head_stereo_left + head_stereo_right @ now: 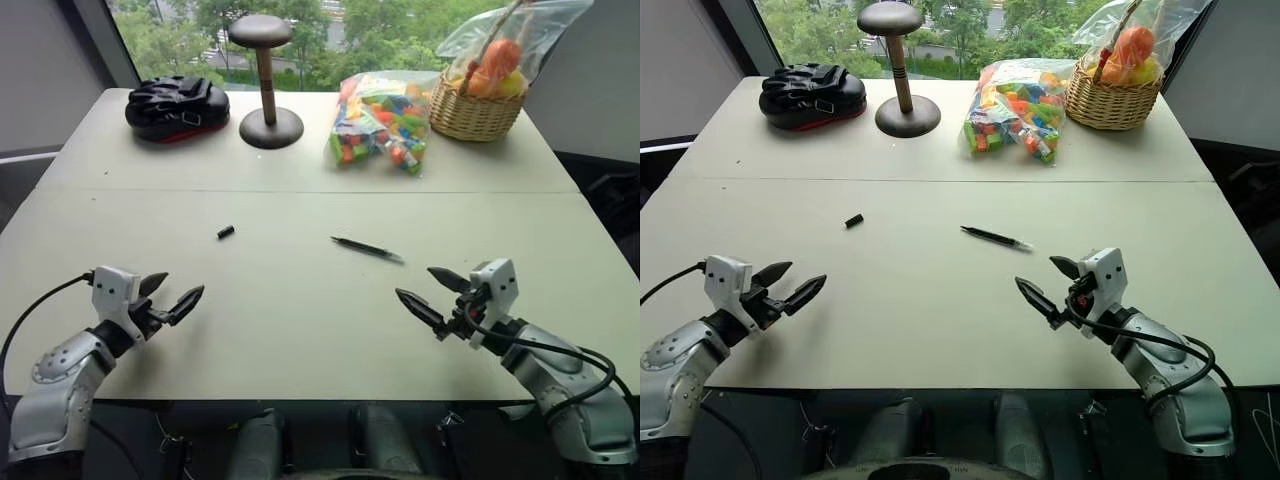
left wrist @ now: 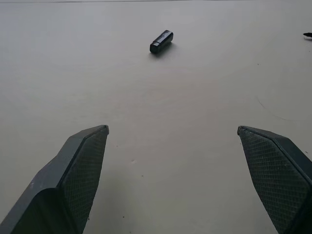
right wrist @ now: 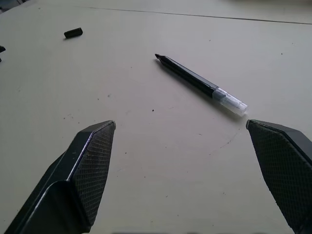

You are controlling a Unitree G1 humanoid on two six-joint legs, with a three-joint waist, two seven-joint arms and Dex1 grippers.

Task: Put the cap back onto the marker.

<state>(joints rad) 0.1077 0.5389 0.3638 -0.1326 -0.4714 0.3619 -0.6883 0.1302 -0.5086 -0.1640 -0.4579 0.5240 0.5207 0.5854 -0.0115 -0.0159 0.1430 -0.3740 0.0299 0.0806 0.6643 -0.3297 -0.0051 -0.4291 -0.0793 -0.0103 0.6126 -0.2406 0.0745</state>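
Marker [image 1: 368, 249] lies diagonally mid-frame, up-left of the right hand [image 1: 433, 294], cap [image 1: 226, 232] up-right of the left hand [image 1: 172, 294]; both hands released, empty, each nearer its own piece.

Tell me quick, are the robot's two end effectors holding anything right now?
Left end effector: open, holding nothing.
Right end effector: open, holding nothing.

desk [image 1: 300, 330]: pale beige, seam across | window [image 1: 300, 30]: behind far edge, green trees, daylight | walls: grey, both sides
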